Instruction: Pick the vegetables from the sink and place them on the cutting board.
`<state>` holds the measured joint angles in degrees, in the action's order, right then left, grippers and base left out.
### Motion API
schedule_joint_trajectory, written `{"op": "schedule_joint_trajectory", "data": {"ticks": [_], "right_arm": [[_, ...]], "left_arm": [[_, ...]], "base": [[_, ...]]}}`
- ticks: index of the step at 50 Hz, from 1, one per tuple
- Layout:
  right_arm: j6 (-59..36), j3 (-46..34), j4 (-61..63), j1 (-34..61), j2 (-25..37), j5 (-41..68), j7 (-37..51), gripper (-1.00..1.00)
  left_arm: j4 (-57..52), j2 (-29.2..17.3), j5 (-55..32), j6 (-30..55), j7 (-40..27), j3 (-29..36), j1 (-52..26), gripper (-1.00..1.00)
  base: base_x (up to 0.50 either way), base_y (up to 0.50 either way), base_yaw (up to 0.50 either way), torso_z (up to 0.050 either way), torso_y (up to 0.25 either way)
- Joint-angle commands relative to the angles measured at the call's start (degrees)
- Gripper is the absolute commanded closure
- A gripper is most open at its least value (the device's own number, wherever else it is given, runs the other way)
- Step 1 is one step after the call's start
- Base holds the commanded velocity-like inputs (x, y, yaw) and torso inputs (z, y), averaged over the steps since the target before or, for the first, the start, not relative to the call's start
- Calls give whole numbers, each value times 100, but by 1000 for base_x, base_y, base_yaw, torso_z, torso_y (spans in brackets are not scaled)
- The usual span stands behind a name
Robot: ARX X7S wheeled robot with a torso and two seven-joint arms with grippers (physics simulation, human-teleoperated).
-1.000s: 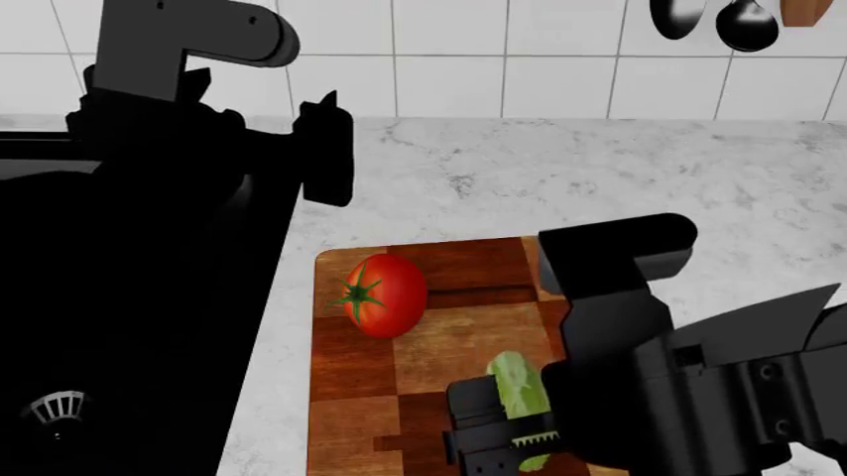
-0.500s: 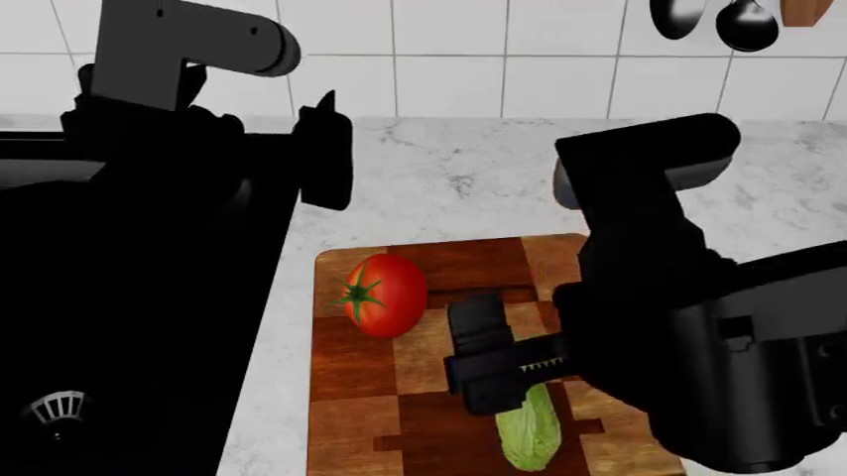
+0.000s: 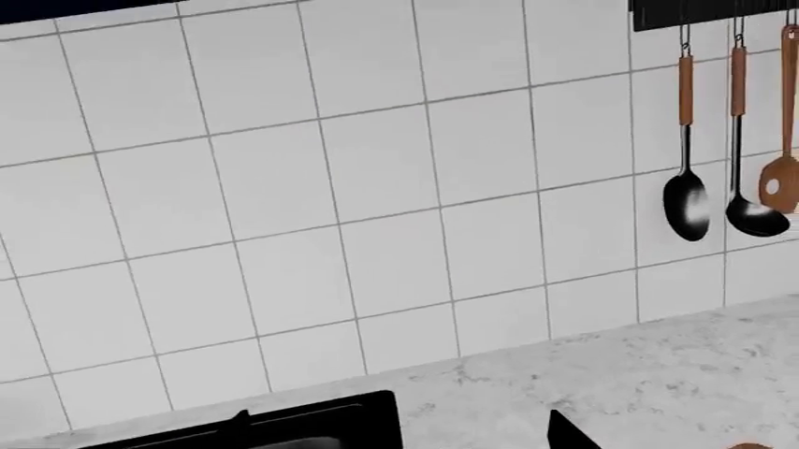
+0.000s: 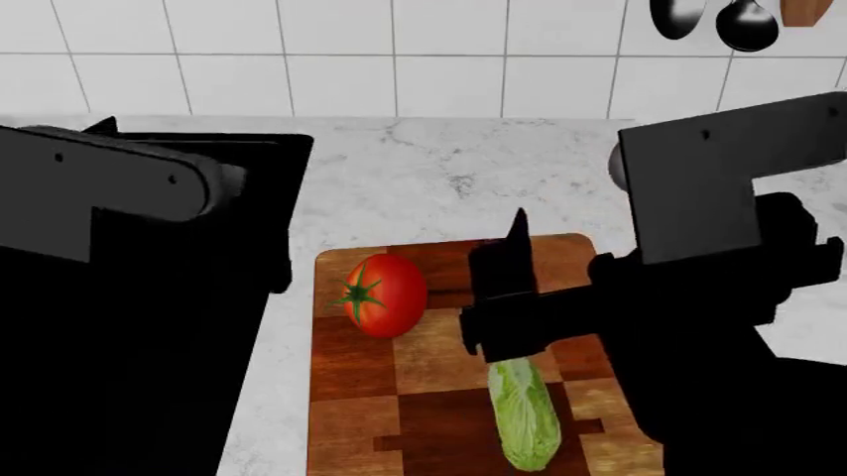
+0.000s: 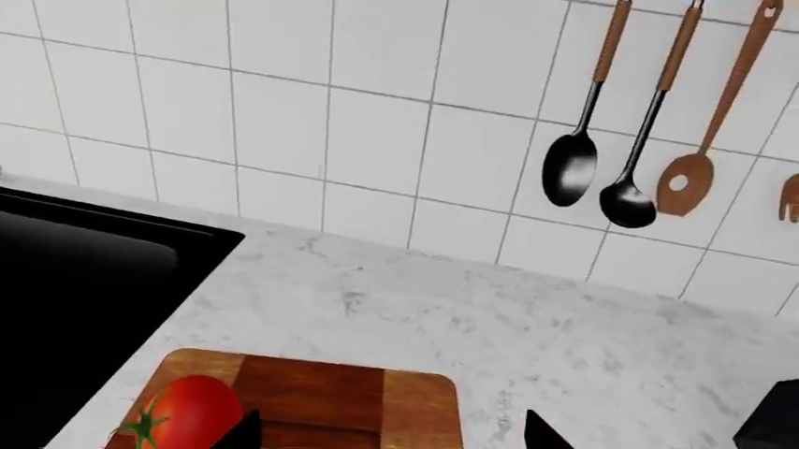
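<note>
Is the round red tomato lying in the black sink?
No, the round red tomato rests on the checkered wooden cutting board, beside the black sink.

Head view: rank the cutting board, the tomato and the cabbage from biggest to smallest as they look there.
1. Cutting board, largest by far.
2. Napa cabbage, longer than the tomato, though its top end is hidden behind the right gripper.
3. Tomato, rounder and shorter.

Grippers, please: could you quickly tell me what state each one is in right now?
Left gripper: open, holding nothing.
Right gripper: open, holding nothing; the napa cabbage lies free on the cutting board.
</note>
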<state>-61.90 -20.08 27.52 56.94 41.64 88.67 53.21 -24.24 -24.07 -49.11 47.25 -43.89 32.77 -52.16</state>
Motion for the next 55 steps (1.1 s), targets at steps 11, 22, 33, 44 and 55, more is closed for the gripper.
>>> {"op": "schedule_joint_trajectory", "data": {"ticks": [11,22,33,44,55], "right_arm": [[1864,1381,1974,-2338,367,-1555,-509,-100],[2602,2117,2763,-3517,331,-1876,-259,-100],[2817,2152,3242,-3749,642,-2060,173,-100],[6129,-1319,3246,-2507,2976,-2995,1564,-100],[7181,-4197,3246,-264,3508,-3535,2221,-100]], "left_arm": [[-2057,-541,-42,-1021,-110,-594,1509,-100],[-2410,-840,518,-2258,414,-868,2393,-100],[-2384,-843,873,-3552,1055,-1121,3211,-100],[-2305,-726,1113,-4557,1743,-1174,3570,-100],[-2539,-805,903,-4900,1862,-1307,3765,-100]], "base": [[0,0,0,0,0],[0,0,0,0,0],[0,0,0,0,0],[0,0,0,0,0],[0,0,0,1,0]]}}
